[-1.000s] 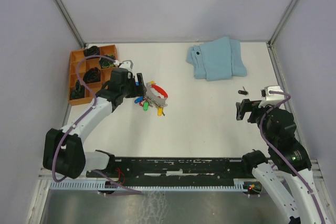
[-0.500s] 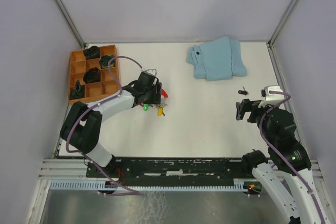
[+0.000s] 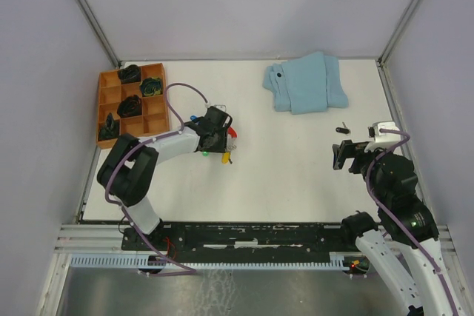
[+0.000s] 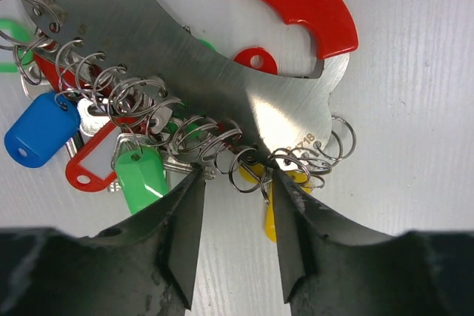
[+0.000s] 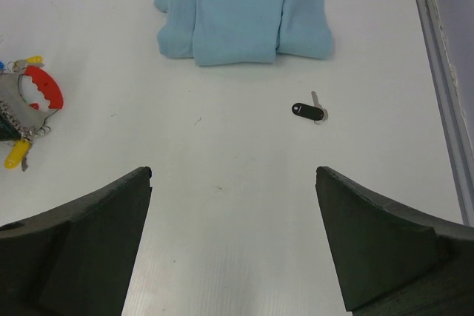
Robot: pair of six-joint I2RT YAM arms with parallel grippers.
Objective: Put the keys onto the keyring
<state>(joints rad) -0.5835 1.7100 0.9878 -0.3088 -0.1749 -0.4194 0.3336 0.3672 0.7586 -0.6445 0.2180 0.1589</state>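
Left wrist view: my left gripper (image 4: 235, 183) sits over the keyring (image 4: 222, 57), jaws half spread and straddling the wire loops (image 4: 194, 137) along its lower edge. I cannot tell whether they pinch a loop. The keys (image 4: 141, 175) hang on those loops, mostly left of the jaws. My right gripper (image 5: 233, 175) stands well apart, jaws spread wide, holding nothing. A black key (image 5: 307, 111) lies ahead of it.

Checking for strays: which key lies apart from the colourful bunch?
The small black-headed metal key, lying alone near the folded light-blue cloth.
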